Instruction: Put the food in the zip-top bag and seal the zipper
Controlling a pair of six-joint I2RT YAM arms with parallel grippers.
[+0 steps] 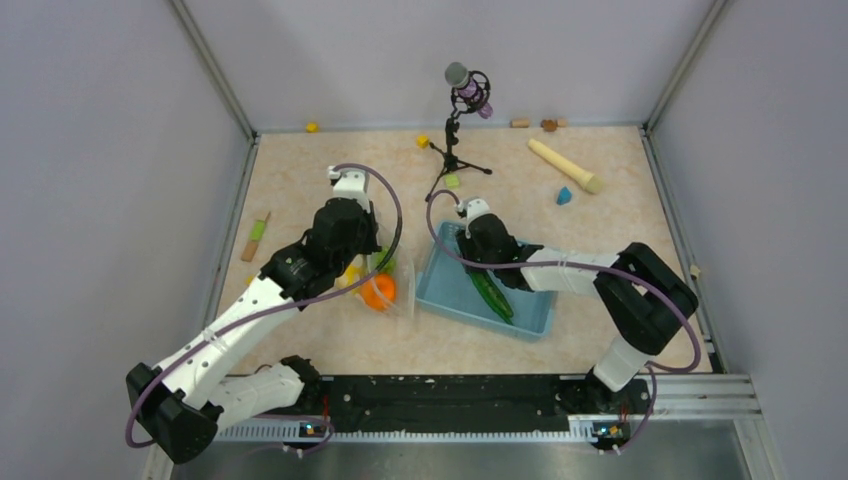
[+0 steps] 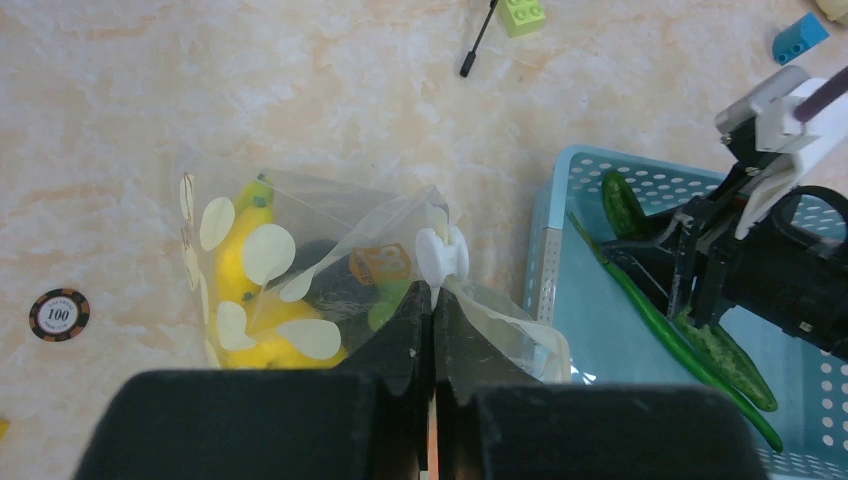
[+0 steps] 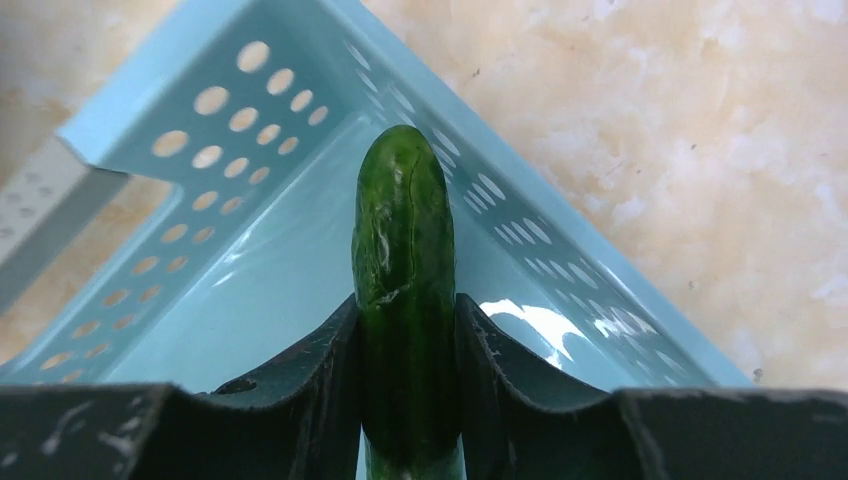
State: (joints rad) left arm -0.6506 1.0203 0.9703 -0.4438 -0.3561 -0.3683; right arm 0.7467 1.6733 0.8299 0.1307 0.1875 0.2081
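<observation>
— Left gripper (image 2: 432,298): how did it stand?
— Its jaws were pressed fully together. They pinched the mouth edge of the zip-top bag (image 2: 330,212), just below the white slider (image 2: 441,254).
— Where was the bag, and what was in it?
— It lay on the table (image 1: 300,170), left of centre, with its mouth turned toward the basket. Through the clear plastic showed the yellow banana (image 2: 238,262), another yellow fruit (image 2: 285,350) and the orange (image 2: 380,266). There was also something dark and a bit of green, neither of which I could name.
— And further right?
— The light blue basket (image 1: 450,283) sat just beside the bag, nearer the table's near edge than its far one. In it lay the green cucumber (image 3: 405,230), with a long thin green pod (image 2: 640,300) alongside.
— The right gripper?
— The right gripper (image 3: 408,335) was down inside the basket. Its jaws stood narrow, and both fingers (image 3: 320,370) touched the cucumber's sides, so it had hold of it. The cucumber's tip pointed into a corner of the basket. I could not tell whether it rested on the basket floor.
</observation>
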